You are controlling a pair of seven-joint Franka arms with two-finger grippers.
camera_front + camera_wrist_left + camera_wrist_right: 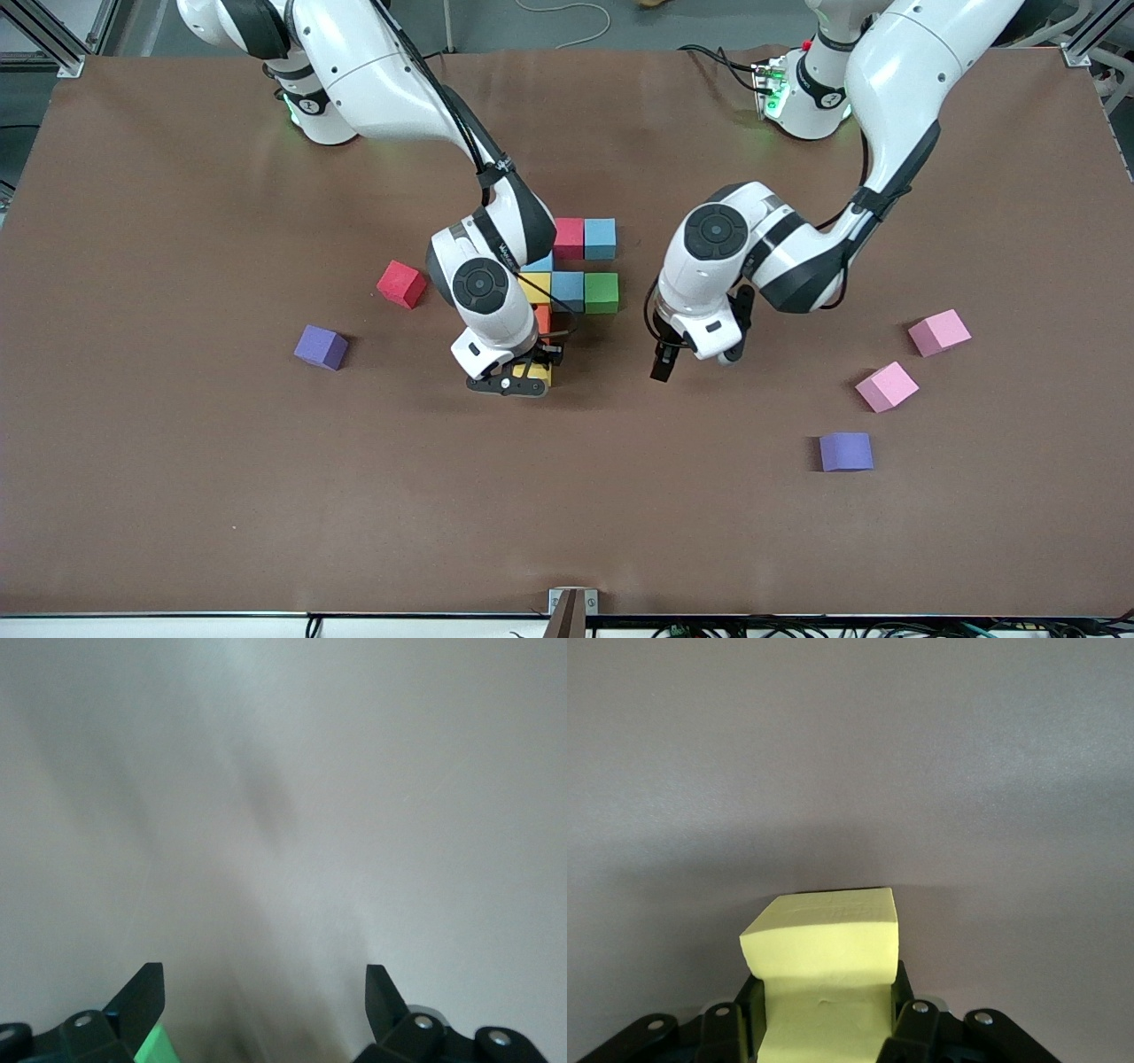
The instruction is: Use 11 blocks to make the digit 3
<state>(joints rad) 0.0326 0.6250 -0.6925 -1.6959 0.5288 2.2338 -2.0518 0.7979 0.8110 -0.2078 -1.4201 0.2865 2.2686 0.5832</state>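
Table [177, 496]; right gripper [518, 377] largely hides its yellow block [824, 948].

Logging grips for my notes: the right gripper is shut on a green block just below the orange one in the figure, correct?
Not quite: the block is yellow, not green. The right wrist view shows the right gripper shut on a yellow block; the rest holds, beside the orange block.

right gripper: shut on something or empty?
Shut on a yellow block. The right gripper pinches it between both fingers, low beside the orange block.
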